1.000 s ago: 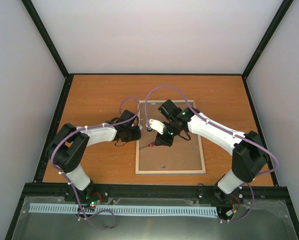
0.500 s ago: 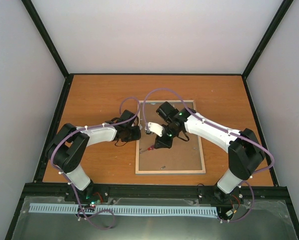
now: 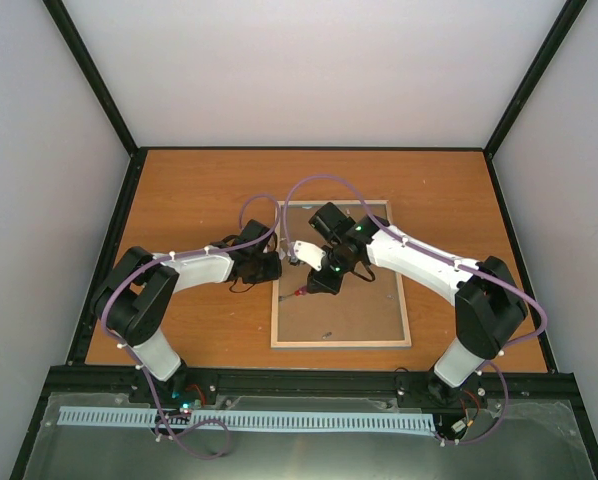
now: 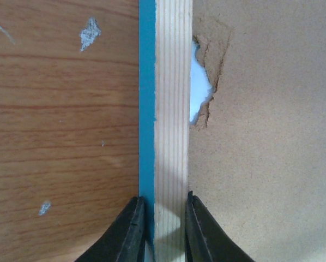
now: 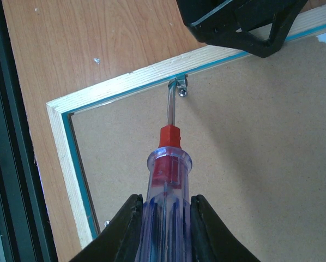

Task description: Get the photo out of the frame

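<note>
The frame (image 3: pixel 341 343) lies face down on the table, its pale wood rim around a brown backing board (image 3: pixel 364 312). The photo is hidden under that board. My left gripper (image 4: pixel 163 218) is shut on the frame's left rim (image 4: pixel 173 109), one finger on the blue outer side and the other on the board side. My right gripper (image 5: pixel 165 218) is shut on a screwdriver (image 5: pixel 168 164) with a clear blue handle and a red collar. Its shaft tip touches a small metal tab (image 5: pixel 179 84) at the rim's inner edge, close to the left gripper (image 5: pixel 245 22).
The backing board (image 4: pixel 272 164) has a torn hole (image 4: pixel 200 82) next to the rim, showing something pale beneath. Another small tab (image 5: pixel 106 223) sits by the middle of the frame's near rim. The wooden table (image 3: pixel 199 190) has black rails and grey walls round it.
The right wrist has shifted a little to the left and away from me with the screwdriver. The left arm and the frame have not moved.
</note>
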Tool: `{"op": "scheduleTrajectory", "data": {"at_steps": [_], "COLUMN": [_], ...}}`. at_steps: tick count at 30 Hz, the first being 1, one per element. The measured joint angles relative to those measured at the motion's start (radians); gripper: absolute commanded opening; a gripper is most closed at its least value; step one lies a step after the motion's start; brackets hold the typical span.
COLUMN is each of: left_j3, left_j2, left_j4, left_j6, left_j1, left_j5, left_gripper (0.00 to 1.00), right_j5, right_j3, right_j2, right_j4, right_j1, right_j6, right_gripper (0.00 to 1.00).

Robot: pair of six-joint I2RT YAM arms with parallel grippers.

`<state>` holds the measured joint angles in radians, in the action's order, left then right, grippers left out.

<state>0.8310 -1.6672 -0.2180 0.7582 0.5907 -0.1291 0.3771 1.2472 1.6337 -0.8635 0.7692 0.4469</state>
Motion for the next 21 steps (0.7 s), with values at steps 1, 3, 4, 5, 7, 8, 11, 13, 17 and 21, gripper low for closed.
{"op": "scheduleTrajectory", "data": {"at_steps": [1,3,4,5,7,8,11,13,17,21], "left_j3": [0.0,0.0,0.0,0.0,0.0,0.0,0.0,0.0,0.0,0.0], "left_j2": [0.0,0.0,0.0,0.0,0.0,0.0,-0.002,-0.003,-0.005,-0.006], "left_j4": [0.0,0.0,0.0,0.0,0.0,0.0,0.003,0.006,0.01,0.012], "left_j6": [0.0,0.0,0.0,0.0,0.0,0.0,0.0,0.0,0.0,0.0], "left_j1": [0.0,0.0,0.0,0.0,0.0,0.0,0.0,0.0,0.0,0.0], "left_j5": [0.0,0.0,-0.001,-0.001,-0.001,-0.002,-0.007,-0.011,-0.015,-0.02], "left_gripper": [0.01,0.01,0.01,0.01,0.01,0.01,0.01,0.01,0.01,0.01], "right_j5": [0.0,-0.003,-0.005,-0.008,-0.015,-0.026,-0.057,-0.074,-0.09,-0.093], "right_j3": [0.0,0.0,0.0,0.0,0.0,0.0,0.003,0.004,0.005,0.008], "right_j2": [0.0,0.0,0.0,0.0,0.0,0.0,0.0,0.0,0.0,0.0], "right_j4": [0.0,0.001,0.001,0.002,0.004,0.009,0.026,0.033,0.041,0.038], "right_j1": [0.0,0.0,0.0,0.0,0.001,0.002,0.003,0.003,0.004,0.004], "right_j6": [-0.001,-0.003,-0.003,-0.005,-0.01,-0.013,-0.022,-0.026,-0.027,-0.025], "right_gripper": [0.03,0.03,0.03,0.03,0.03,0.03,0.03,0.03,0.03,0.03]}}
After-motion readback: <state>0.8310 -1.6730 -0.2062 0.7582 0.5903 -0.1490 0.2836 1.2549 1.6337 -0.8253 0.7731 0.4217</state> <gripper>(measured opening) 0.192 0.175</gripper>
